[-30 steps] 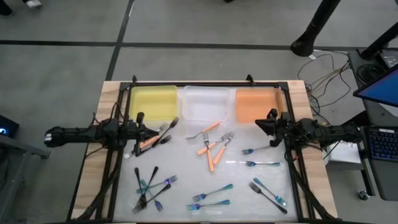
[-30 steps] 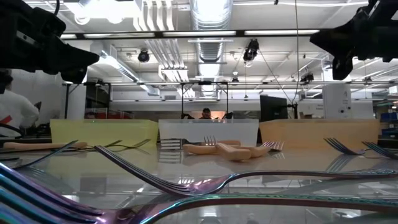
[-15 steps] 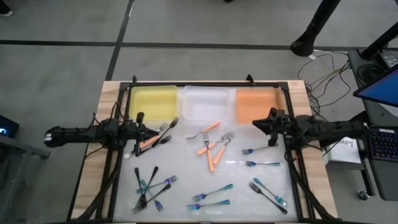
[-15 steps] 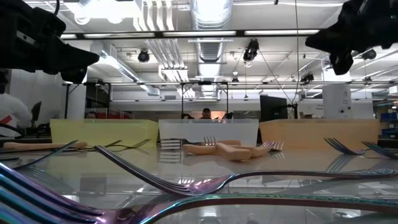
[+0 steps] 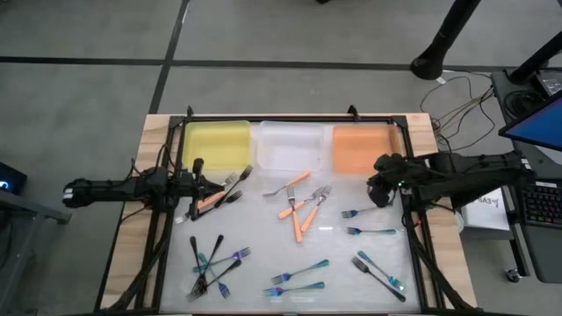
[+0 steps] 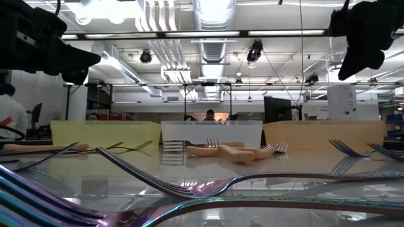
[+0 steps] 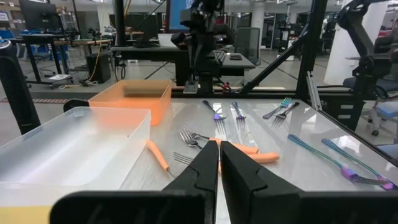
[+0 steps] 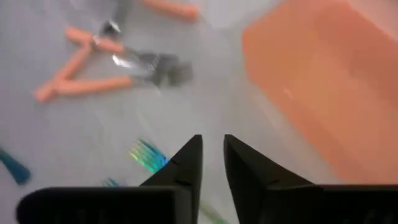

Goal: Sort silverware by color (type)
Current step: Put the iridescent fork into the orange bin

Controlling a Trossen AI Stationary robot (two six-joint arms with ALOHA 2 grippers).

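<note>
High view: forks (image 5: 303, 213) lie scattered on the table, orange cluster at centre, teal ones (image 5: 362, 212) on the right, mixed heap near left. Right gripper (image 5: 379, 191) hangs beside the orange bin (image 5: 362, 147), above the teal forks. Left gripper (image 5: 197, 188) waits at left, clenched and empty.

Low view: right gripper (image 6: 360, 44) well above the table; nothing seen in it.

Left wrist view: fingers (image 7: 205, 168) closed together.

Right wrist view: fingers (image 8: 186, 163) parted by a narrow gap, empty, over a teal fork's tines (image 8: 148, 154). Risk: slim fork lying flat may slip the pinch; a teal fork could wrongly go into the nearby orange bin.
</note>
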